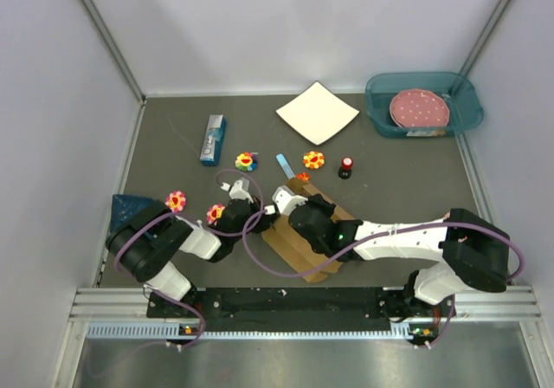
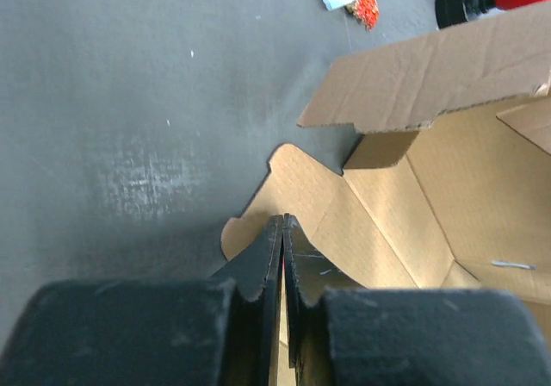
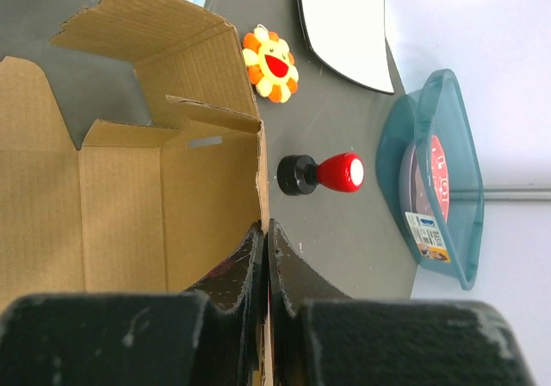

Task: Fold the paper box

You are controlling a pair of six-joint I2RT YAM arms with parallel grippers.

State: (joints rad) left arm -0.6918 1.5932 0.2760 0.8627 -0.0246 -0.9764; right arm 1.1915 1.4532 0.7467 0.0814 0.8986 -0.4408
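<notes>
The paper box (image 1: 305,248) lies on the table directly in front of the two arm bases, partly hidden from above by both wrists. Treat the task as roughly mid-way: in the wrist views the base panel lies flat, at least two side walls stand upright, and one long flap is raised at the far side. A rounded tab lies flat on the table, no lid is closed, and no tab appears tucked into a slot. The left gripper (image 2: 283,222) has its jaws pressed together on the edge of that rounded tab, with a strip of cardboard visible between the fingers. The right gripper (image 3: 263,228) is likewise closed thin on the top edge of an upright side wall. Expect to raise the remaining flaps, tuck the tabs and close the top. Note the items near the work area: a red-topped stamp (image 3: 320,174) stands just beside the wall held by the right arm, and a flower toy (image 3: 270,64) lies near the raised flap. Either may obstruct a flap swinging outward. The white sheet (image 1: 317,112), blue carton (image 1: 213,139) and teal tray (image 1: 378,83) sit well apart.
</notes>
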